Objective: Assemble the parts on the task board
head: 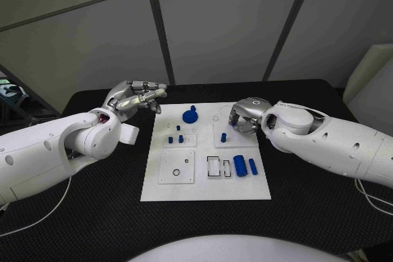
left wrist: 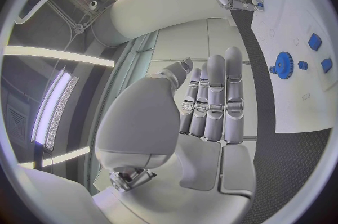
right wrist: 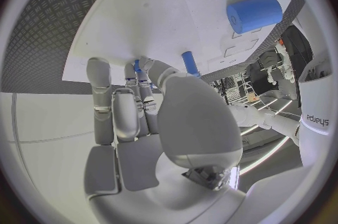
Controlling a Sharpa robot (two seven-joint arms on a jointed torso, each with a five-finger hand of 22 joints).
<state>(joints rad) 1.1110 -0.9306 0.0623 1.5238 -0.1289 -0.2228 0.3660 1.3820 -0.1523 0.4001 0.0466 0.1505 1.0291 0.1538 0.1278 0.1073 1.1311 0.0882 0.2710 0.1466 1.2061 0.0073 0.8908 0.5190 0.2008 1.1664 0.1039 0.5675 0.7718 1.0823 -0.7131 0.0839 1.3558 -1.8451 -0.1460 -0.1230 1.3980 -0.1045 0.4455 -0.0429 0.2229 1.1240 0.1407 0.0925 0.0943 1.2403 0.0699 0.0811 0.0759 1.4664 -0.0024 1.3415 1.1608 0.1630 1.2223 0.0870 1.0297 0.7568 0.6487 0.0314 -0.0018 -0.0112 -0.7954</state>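
**Both hands poised at the board's far end**

While the left hand (head: 136, 96) hangs just off the task board's (head: 205, 185) far left corner, palm inward, its fingers (left wrist: 214, 97) lie straight, side by side and hold nothing. The right hand (head: 246, 115) bends down over the board's far right part, fingers curled near a small upright blue peg (head: 222, 137); whether they pinch anything, I cannot tell. A blue gear (head: 190, 115) lies between the hands.

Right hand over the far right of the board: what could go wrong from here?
The right hand hovers close to the upright blue peg; a misjudged reach could tip it. The large blue cylinder and thinner one lie loose near the task board edge, so the forearm could sweep them off. The left hand holds nothing and cannot steady anything.
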